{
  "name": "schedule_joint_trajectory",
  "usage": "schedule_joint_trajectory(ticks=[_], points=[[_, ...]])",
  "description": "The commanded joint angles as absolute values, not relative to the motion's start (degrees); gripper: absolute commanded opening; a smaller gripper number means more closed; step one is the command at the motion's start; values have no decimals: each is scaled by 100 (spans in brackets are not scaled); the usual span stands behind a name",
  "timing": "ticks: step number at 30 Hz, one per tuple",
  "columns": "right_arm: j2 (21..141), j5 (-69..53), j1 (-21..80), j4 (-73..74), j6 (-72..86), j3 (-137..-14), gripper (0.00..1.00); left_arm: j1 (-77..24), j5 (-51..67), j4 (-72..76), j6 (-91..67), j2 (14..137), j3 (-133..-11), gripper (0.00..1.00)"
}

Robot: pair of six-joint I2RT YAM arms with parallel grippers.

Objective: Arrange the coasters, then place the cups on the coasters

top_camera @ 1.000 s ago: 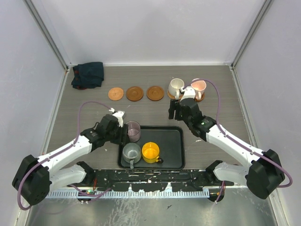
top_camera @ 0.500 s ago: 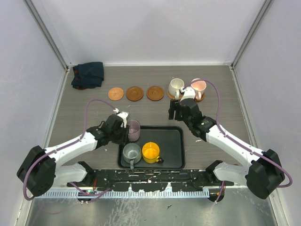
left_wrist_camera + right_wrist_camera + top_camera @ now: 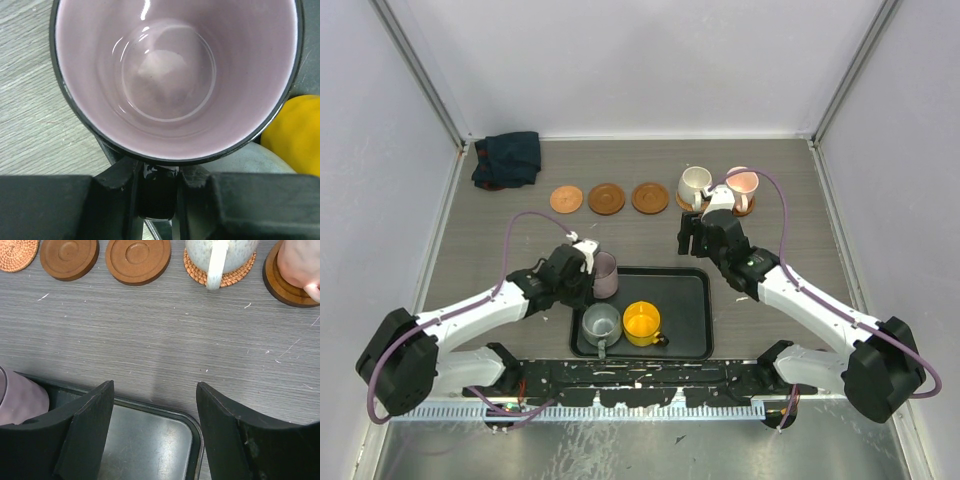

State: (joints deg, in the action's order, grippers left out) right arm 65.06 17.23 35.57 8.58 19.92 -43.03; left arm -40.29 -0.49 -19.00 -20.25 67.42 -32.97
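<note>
Handle pinched tight: the left jaws were clamped on the purple cup [image 3: 175, 75] at the far left corner of the black tray [image 3: 685, 310]. Right jaws hung released and empty over the table [image 3: 175, 340]. Three coasters [image 3: 607, 198] lay bare in the far row; white cup [image 3: 695, 183] and pink cup [image 3: 744, 183] sat on the other two.

Overhead wide; wrist cameras close; right shares tray [image 3: 687, 312].

Our left end effector [image 3: 157, 192] pinches the handle of the purple cup [image 3: 170, 75], while our right end effector [image 3: 154, 390] hangs outstretched, fingers spread wide.
</note>
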Motion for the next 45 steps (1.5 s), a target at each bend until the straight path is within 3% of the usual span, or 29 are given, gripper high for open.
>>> schedule_joint_trajectory(ticks=[1,3,13,26,39,45], points=[[6376,1701,3590,497,2074,-4290,71,-4080,-523,-1564,-1987,6420,-3404,24],[6394,1696,3594,485,2066,-4277,71,-4086,-664,-1492,-1973,6252,-3403,31],[6326,1748,3597,398,2048,-4090,71,-4101,-1104,-1093,-1688,5879,-3714,33],[6225,1773,3603,379,2087,-3887,71,-4126,-643,-1359,-2148,6268,-3521,35],[6234,1592,3608,293,2227,-3795,71,-4176,-380,-1583,-2186,5923,-3202,56],[6264,1513,3620,252,2280,-3756,71,-4175,-94,-1290,-1930,6045,-3214,60]])
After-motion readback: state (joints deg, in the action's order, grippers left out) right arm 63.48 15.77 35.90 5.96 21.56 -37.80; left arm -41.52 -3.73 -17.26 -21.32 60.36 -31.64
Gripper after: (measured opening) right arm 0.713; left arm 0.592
